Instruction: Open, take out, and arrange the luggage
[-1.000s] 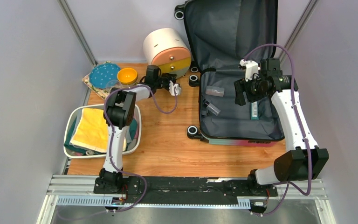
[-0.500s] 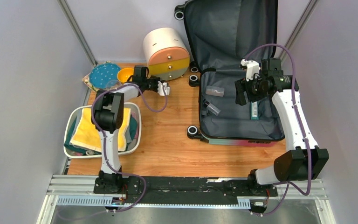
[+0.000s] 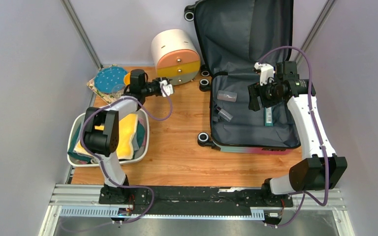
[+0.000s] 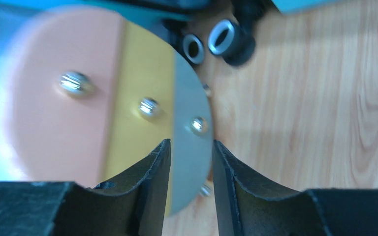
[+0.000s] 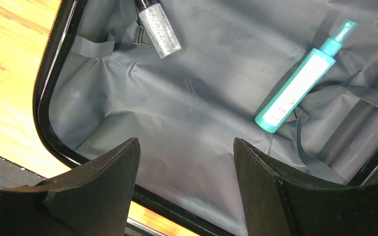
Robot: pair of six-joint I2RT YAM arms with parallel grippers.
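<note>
Top external: luggage [image 3: 248,130] open, lid up. Teal bottle [image 3: 268,116], clear bottle [image 3: 223,114] and small case [image 3: 226,96] not yet out. Right gripper [image 5: 186,143] wide, empty, above lining. Left gripper [image 4: 191,143] narrow gap, empty, facing cabinet [image 4: 78,98].

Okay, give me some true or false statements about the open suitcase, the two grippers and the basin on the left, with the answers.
1. The pink-to-teal hard-shell suitcase is open, showing its grey lining. True.
2. The right gripper holds the teal spray bottle. False: the bottle lies on the lining, and the jaws are open and empty above it.
3. The left gripper points at the round cream drawer cabinet, holding nothing. True.
4. The white plastic basin is empty. False: a yellow cloth lies in it.
</note>
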